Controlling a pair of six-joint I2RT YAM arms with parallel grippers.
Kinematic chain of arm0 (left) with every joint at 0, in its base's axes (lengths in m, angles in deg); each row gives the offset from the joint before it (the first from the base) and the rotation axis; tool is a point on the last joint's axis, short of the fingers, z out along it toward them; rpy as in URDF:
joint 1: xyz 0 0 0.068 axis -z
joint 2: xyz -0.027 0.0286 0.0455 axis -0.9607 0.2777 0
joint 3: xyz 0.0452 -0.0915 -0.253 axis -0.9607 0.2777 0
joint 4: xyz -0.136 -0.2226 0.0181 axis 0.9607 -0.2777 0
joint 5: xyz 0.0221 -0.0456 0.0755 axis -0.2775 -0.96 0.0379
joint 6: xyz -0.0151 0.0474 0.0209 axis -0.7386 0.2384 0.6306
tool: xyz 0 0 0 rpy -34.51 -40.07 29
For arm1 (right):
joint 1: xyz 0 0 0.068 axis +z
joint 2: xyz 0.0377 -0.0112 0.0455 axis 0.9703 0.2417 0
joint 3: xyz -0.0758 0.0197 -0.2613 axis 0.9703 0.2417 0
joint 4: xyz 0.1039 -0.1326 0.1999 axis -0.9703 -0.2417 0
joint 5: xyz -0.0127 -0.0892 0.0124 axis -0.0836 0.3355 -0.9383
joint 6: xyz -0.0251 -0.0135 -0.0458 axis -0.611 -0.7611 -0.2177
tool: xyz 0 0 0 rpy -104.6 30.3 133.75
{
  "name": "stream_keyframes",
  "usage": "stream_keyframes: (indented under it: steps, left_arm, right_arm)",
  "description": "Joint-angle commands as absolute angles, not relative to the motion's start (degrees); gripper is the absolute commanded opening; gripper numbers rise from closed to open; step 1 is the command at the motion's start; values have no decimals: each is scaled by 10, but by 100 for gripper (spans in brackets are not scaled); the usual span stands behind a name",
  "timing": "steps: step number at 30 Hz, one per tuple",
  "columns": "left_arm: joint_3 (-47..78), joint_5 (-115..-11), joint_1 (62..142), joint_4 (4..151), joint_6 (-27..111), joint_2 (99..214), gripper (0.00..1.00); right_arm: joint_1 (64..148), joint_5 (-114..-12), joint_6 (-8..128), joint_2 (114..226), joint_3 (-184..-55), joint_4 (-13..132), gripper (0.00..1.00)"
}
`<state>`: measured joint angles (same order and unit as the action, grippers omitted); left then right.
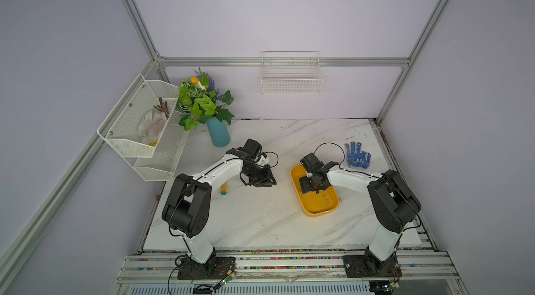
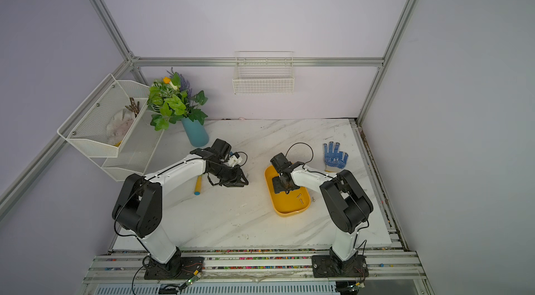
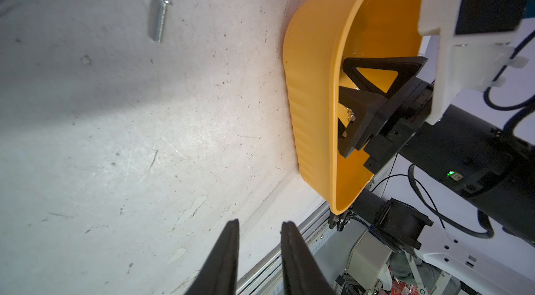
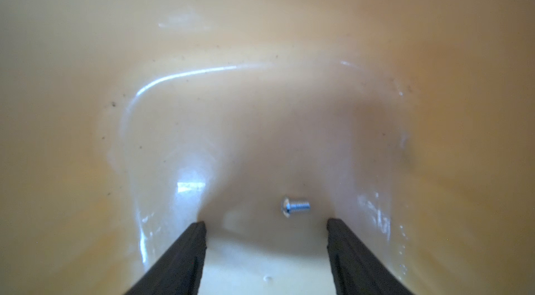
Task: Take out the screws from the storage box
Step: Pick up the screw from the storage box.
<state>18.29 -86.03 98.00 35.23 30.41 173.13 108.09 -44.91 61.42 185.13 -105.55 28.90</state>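
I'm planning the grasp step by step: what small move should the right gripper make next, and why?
Probably ease the right gripper forward a little. Its jaws stand open inside the box, and a screw lies just beyond the fingertips, not yet between them.

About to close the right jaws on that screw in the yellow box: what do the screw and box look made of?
The screw: probably plated steel, bright silvery with sharp glints along its threads. The storage box: likely moulded plastic, glossy inside with soft reflections, faintly ribbed on its outer wall.
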Motion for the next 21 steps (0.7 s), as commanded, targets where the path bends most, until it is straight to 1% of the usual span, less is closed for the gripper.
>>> stream_keyframes:
  steps: [1, 4, 8, 11, 12, 18, 21]
  left_arm:
    - [155, -868, 979, 337, 315, 1732, 30]
    - [158, -866, 979, 337, 315, 1730, 30]
    - [161, -868, 979, 338, 313, 1729, 30]
    - [162, -866, 979, 339, 313, 1727, 30]
    - [162, -867, 979, 339, 313, 1727, 30]
    - [162, -869, 979, 339, 313, 1729, 30]
    - [161, -870, 979, 340, 313, 1731, 30]
  right_arm:
    - [1074, -434, 597, 1886, -1056, 281, 72]
    - [1070, -420, 583, 1885, -1065, 288, 72]
    - [1059, -455, 578, 1906, -1085, 261, 68]
    - [1059, -471, 588, 1897, -1071, 263, 67]
    - [1059, -472, 589, 1891, -1066, 263, 62]
    - [1059, -458, 583, 1865, -1045, 247, 61]
    - [1059, -454, 585, 1863, -1042, 244, 60]
